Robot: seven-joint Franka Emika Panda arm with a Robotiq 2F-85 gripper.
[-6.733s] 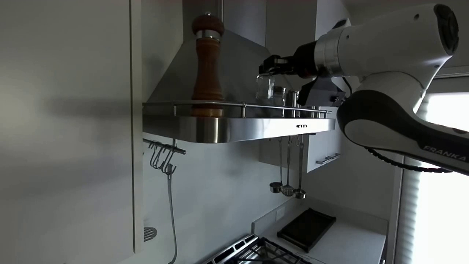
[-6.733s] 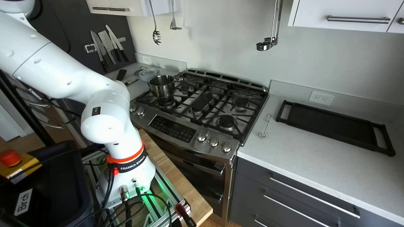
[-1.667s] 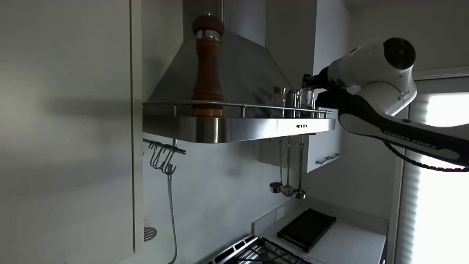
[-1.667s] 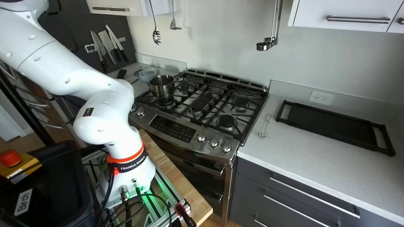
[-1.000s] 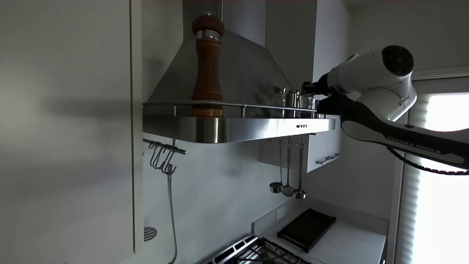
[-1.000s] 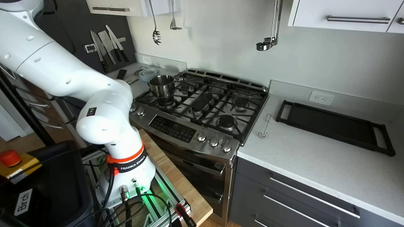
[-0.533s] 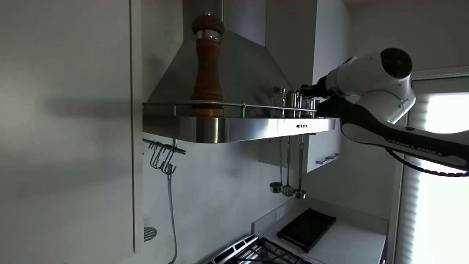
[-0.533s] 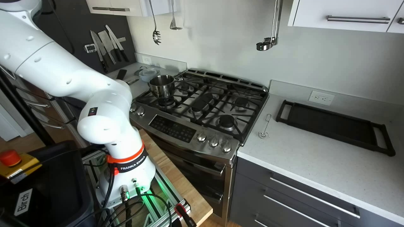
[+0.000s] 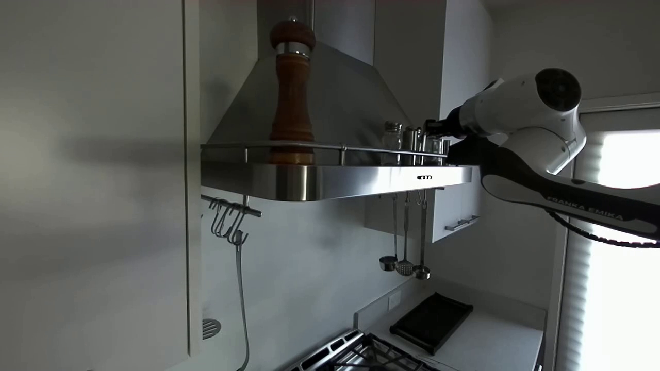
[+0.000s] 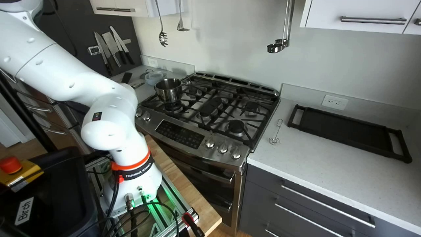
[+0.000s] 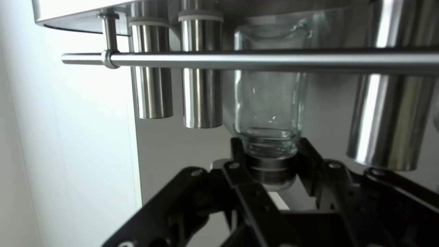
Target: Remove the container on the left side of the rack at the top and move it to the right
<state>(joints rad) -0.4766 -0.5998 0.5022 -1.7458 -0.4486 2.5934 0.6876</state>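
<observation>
The container is a clear glass jar with a metal lid. It stands upright behind the rail at the right part of the hood's top shelf; whether its base touches the shelf I cannot tell. The wrist view is upside down, and the jar hangs lid down there. My gripper is at the lid. In the wrist view my gripper has one finger on each side of the lid and neck, both seeming to touch. My gripper is out of view in an exterior view that shows the stove.
The metal rail runs in front of the jar. Steel cylinders stand on one side, and another steel cylinder on the other. A glass shaker and a tall wooden pepper mill stand farther left on the hood.
Since the oldest frames my gripper has carried the jar right, past the shaker and a steel cylinder, and lowered it behind the rail. In the last half second the arm has barely moved.
</observation>
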